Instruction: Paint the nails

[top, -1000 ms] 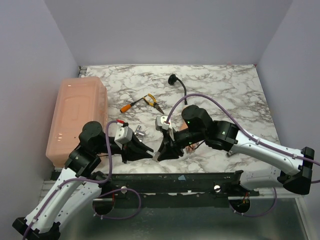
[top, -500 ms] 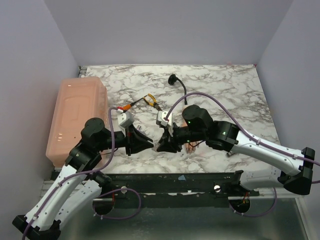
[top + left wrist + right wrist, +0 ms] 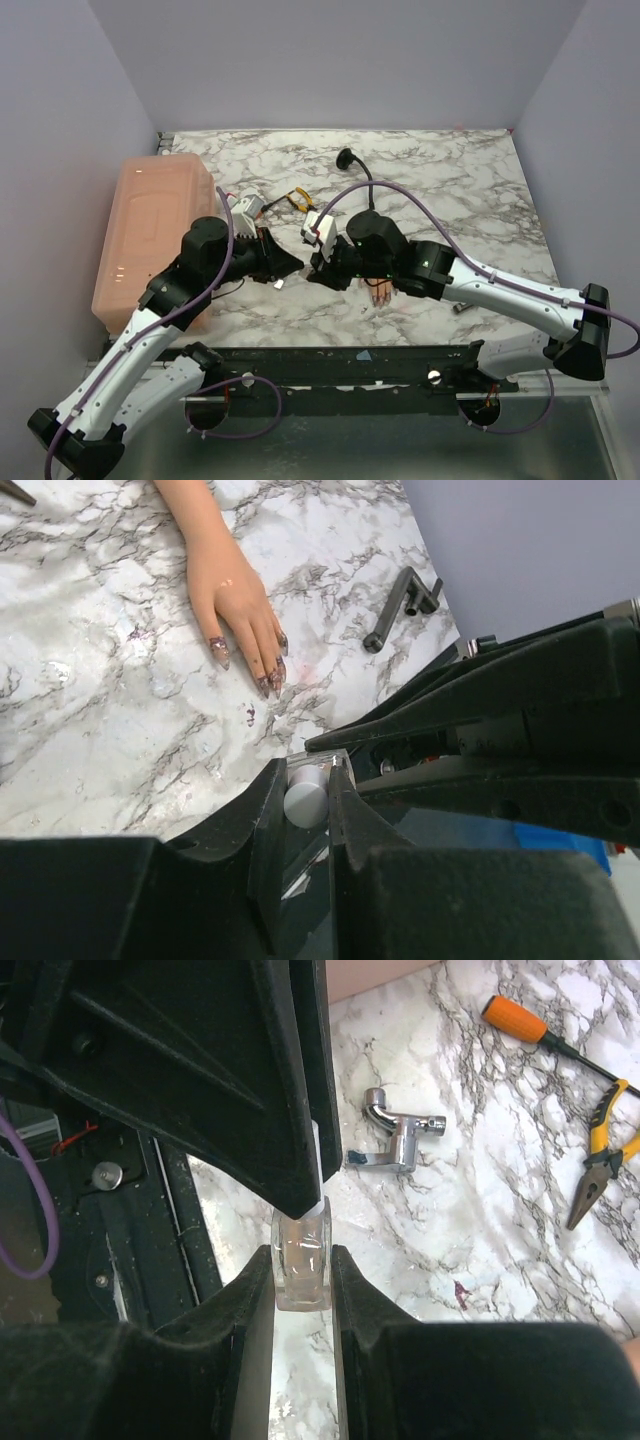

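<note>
1. Nearest us, the mannequin hand lies flat on the marble table, back up and partly under the right arm. Its long axis runs far to near, with the fingers pointing toward the near edge and the wrist stub away. A dark bent metal key lies apart from it, toward the robot's right.
2. We count 4 of the nails, dark purplish-grey and patchy, on fingers held close together. Small purple flecks dot the marble just past them.
3. Just behind, the 2 grippers meet tip to tip above the table. The right gripper pinches a small clear bottle, and the left gripper clamps the white cap at the bottle's top.
4. A chrome fitting lies on the marble close below them.
5. Farther off lie an orange-handled screwdriver and yellow-handled pliers. A salmon-pink box stands at the left.
</note>
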`<move>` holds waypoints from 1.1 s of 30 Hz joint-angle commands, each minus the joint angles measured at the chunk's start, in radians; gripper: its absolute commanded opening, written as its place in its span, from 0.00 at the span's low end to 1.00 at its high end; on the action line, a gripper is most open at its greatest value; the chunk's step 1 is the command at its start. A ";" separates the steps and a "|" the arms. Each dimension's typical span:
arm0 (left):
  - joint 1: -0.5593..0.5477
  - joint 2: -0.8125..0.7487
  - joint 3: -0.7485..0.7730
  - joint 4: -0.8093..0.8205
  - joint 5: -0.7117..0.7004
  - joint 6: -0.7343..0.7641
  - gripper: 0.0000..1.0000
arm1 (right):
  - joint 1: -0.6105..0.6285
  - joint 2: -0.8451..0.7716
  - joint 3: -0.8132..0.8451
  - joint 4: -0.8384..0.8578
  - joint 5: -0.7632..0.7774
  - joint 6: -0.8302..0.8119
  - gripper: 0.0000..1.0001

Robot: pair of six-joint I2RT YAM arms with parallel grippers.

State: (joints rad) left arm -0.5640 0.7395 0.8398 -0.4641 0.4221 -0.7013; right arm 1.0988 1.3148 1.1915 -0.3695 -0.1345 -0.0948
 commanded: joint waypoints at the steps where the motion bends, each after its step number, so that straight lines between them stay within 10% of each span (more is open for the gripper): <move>1: -0.003 0.002 0.060 -0.003 -0.056 -0.067 0.07 | 0.006 0.014 0.007 0.023 0.078 0.018 0.00; 11: -0.002 -0.036 0.076 0.000 -0.022 0.064 0.64 | 0.006 -0.027 -0.006 0.004 0.041 0.045 0.00; 19: -0.002 -0.150 0.107 -0.004 0.018 0.272 0.68 | 0.006 -0.103 -0.025 0.001 -0.054 0.082 0.00; 33: -0.002 -0.264 0.041 0.023 0.509 0.691 0.78 | 0.006 -0.133 0.006 -0.138 -0.446 -0.040 0.00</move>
State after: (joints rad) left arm -0.5648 0.4870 0.9188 -0.4660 0.7795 -0.1429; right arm 1.1004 1.1671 1.1419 -0.4175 -0.4519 -0.0845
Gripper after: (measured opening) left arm 0.767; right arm 0.248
